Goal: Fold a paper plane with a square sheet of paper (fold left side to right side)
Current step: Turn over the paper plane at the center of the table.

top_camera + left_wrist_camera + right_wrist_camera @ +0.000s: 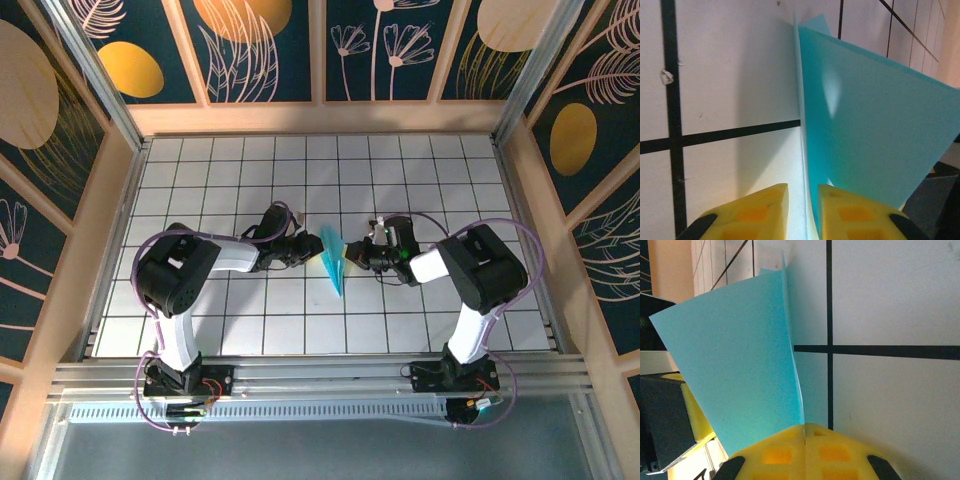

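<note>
The square sheet of paper point(332, 262) is a creased light-cyan shape standing on edge at mid-table, its point toward the near side. My right gripper point(352, 255) comes in from the right, and its yellow fingers are shut on the paper's edge point(740, 370), pads pressed together point(804, 432). My left gripper point(312, 250) reaches in from the left. In the left wrist view its jaws point(803, 210) stand a little apart, with the thin edge of the paper point(865, 115) running between them, close against the right finger point(850, 212).
The white gridded tabletop point(230, 170) lies all around the paper. Wooden walls enclose it on the left, right and far sides, and a metal rail point(320, 375) with the arm bases runs along the near edge.
</note>
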`<state>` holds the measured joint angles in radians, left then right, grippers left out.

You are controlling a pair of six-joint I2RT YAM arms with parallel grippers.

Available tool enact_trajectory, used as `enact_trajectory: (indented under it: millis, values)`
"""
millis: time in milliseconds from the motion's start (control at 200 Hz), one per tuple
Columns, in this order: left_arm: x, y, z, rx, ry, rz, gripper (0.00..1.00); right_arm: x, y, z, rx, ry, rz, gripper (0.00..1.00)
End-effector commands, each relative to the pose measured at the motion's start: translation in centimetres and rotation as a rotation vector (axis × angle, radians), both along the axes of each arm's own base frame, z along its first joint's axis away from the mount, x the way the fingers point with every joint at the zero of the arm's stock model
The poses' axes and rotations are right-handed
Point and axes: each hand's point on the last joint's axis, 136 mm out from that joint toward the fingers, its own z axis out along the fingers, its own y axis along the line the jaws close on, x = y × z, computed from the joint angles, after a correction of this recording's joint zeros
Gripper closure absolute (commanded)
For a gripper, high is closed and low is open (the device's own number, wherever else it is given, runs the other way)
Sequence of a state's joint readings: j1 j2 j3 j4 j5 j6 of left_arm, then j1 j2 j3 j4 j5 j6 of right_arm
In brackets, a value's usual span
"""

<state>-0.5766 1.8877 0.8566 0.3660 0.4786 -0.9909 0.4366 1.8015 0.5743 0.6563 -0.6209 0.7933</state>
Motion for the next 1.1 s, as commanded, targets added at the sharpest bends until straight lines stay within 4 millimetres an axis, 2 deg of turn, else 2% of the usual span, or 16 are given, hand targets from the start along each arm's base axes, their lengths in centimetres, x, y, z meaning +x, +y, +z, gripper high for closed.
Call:
enact_trajectory:
  millis: [0,100,300,490,641,781,961,1096]
  values:
    - [0.4,-0.3,1.7,-0.025,-0.038,0.016,0.85,0.4,0.2,0.9,-0.015,-0.032,0.002,0.97]
    - [0.6,-0.4,2.7,-0.047,-0.047,0.032,0.91,0.5,0.0,1.1,-0.04,-0.037,-0.001,0.87]
    - [0.4,-0.4,3.9,-0.093,-0.031,0.064,0.95,0.6,-1.9,2.3,-0.183,-0.071,-0.022,0.63]
    - [0.4,-0.6,3.8,-0.118,-0.002,0.084,0.95,-1.1,-2.7,4.4,-0.292,-0.084,0.036,0.54]
    - [0.4,-0.9,3.4,-0.122,0.017,0.088,0.96,-3.3,-1.3,5.7,-0.302,-0.082,0.122,0.48]
    - [0.4,-1.0,3.0,-0.115,0.029,0.088,0.96,-4.9,0.8,4.8,-0.314,-0.044,0.197,0.44]
    - [0.3,-0.9,2.7,-0.102,0.035,0.087,0.96,-5.0,2.7,4.1,-0.328,-0.044,0.229,0.45]
    - [0.2,-0.7,2.4,-0.091,0.037,0.088,0.96,-4.9,3.0,3.9,-0.336,-0.042,0.231,0.46]
